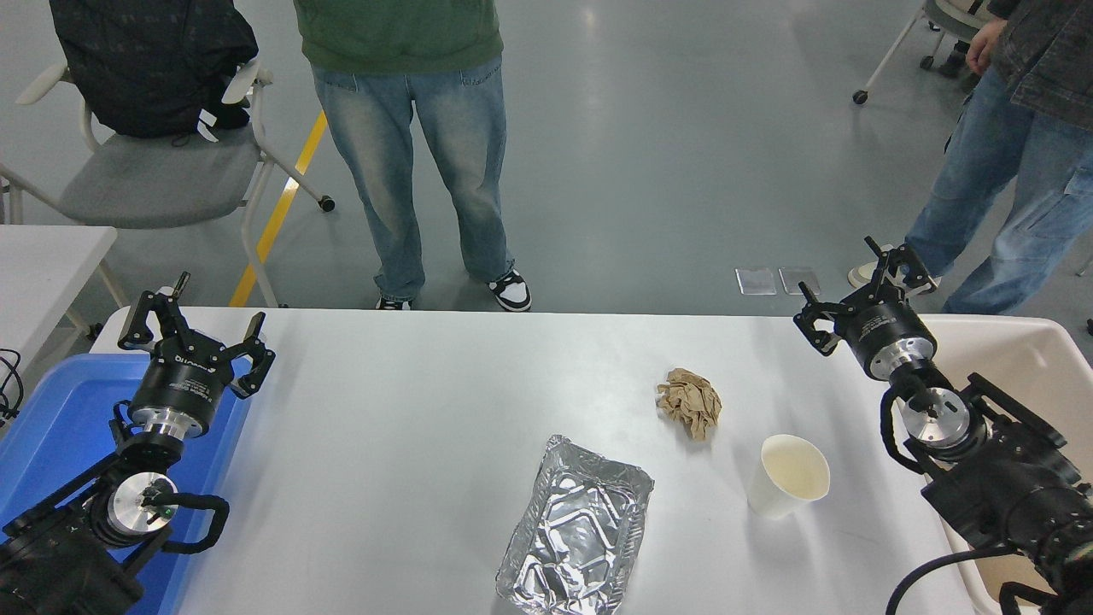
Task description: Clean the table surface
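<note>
1. The right end effector [858, 295] is seen spread wide and empty above the far right corner of the tabletop [410, 410]; nothing is touched. The left end effector [195, 329], also spread and empty, is parked over the blue bin [51, 410].
2. On the tabletop, right of the middle, lie a crumpled brown paper [690, 401], a paper cup [790, 475] and a foil tray [576, 540].
3. All three are judged light and easily crushed: the paper is best pinched across its bulk, the cup at its rim, the tray by an edge.

Table surface [410, 410]: foil tray [576, 540], cup [790, 475] (upright), napkin [690, 401].

Foil tray [576, 540], paper wad [691, 401], cup [789, 476] on table surface [410, 427]; both jaws spread.
</note>
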Motion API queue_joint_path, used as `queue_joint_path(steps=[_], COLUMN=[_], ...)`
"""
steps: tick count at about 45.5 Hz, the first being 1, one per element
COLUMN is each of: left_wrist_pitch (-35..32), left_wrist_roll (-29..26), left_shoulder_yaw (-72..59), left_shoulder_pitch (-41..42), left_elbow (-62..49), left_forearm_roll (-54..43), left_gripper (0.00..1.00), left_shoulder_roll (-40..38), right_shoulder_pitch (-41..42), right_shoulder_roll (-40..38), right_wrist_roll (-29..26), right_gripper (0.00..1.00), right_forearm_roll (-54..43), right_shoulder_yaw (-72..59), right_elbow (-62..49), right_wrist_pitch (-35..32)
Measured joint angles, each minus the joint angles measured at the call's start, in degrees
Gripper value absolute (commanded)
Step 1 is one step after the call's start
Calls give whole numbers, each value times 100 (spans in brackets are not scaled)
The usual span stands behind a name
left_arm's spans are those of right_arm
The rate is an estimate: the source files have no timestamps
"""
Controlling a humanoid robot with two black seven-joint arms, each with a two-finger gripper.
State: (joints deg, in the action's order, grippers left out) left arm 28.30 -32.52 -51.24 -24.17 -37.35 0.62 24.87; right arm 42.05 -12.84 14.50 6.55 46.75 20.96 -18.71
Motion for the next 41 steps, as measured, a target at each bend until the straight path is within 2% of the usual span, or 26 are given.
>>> queue_joint_path(steps=[41], left_wrist_pitch=[0], left_wrist_roll=[0], left_shoulder_yaw=[0], left_shoulder_pitch=[0], left_elbow=[0], left_forearm_roll=[0], left_gripper=[99], left_shoulder_roll=[1], right_shoulder_pitch=[241], right_shoulder_roll=[-89], right_wrist_roll=[0], right_gripper=[99], right_forearm_roll=[4], right_shoulder_yaw=[13], right_elbow=[55], right_wrist_pitch=[-12])
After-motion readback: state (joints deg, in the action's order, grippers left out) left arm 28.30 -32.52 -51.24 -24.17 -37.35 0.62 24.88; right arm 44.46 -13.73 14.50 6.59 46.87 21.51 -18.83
